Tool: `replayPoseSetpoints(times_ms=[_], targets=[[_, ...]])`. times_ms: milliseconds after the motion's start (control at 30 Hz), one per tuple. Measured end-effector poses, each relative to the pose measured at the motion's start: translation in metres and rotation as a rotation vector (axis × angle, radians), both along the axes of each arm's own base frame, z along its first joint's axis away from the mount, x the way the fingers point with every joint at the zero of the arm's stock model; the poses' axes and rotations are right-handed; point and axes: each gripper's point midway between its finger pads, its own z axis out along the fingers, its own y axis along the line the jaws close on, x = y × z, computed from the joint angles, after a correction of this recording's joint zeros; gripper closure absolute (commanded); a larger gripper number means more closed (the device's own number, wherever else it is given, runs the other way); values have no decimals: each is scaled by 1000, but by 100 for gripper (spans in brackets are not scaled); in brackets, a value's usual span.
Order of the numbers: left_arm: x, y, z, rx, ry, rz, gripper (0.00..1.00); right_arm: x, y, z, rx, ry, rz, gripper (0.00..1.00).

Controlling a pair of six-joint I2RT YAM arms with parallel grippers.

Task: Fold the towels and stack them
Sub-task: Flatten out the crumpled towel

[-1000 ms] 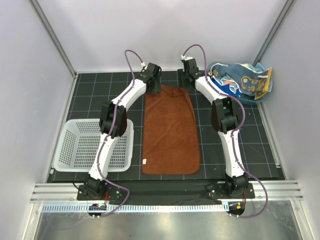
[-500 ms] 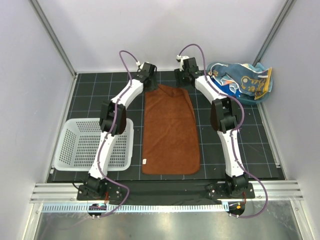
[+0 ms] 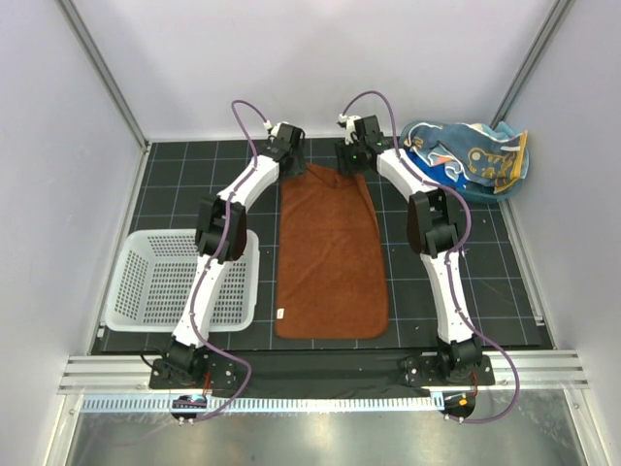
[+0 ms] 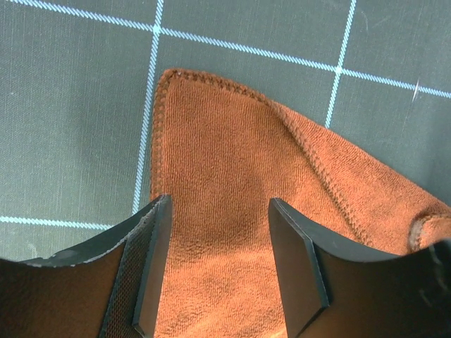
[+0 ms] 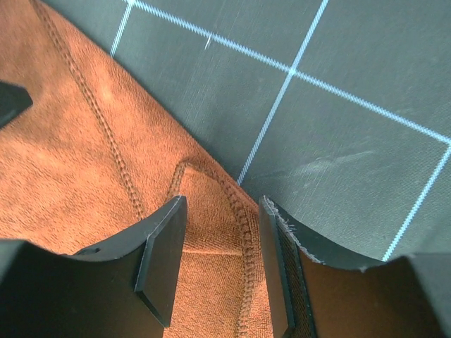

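Note:
A rust-brown towel (image 3: 330,257) lies spread flat, lengthwise, on the black gridded mat between the arms. My left gripper (image 3: 293,167) is over its far left corner. In the left wrist view the jaws (image 4: 218,260) stand open, straddling the towel (image 4: 232,176) just behind the stitched corner. My right gripper (image 3: 349,163) is at the far right corner, also open (image 5: 220,264), with a turned-over hem of the towel (image 5: 211,225) lying between the fingers. A light blue spotted towel (image 3: 471,155) is bunched at the back right.
The spotted towel sits in a blue tub (image 3: 482,195) at the mat's back right corner. A white mesh basket (image 3: 131,291) stands at the left beside the left arm. Walls close in on the back and both sides.
Both wrists have shifted a little left along the towel's far edge, the right one onto the far right corner. The right jaws have narrowed slightly. The towel lies as before.

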Motion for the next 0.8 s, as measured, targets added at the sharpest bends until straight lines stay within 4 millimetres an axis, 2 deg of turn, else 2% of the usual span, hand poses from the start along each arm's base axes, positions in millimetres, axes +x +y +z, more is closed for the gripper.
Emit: replayPoseSetpoints(times_ms=[133,467,667,800], targets=[[2,-1,-3,-1,-3,0,39,-4,0,-8,-9,22,17,50],[3,-1,-3,-4,-8,0,39,-4,-1,-22,-27,41,24,77],[4,-1,-3,-5,-10,0,38,4,-10,-22,-53,9,-39,87],[4,-1,-3,-4,-11,0,38,11,-20,-22,-67,-12,-117,90]])
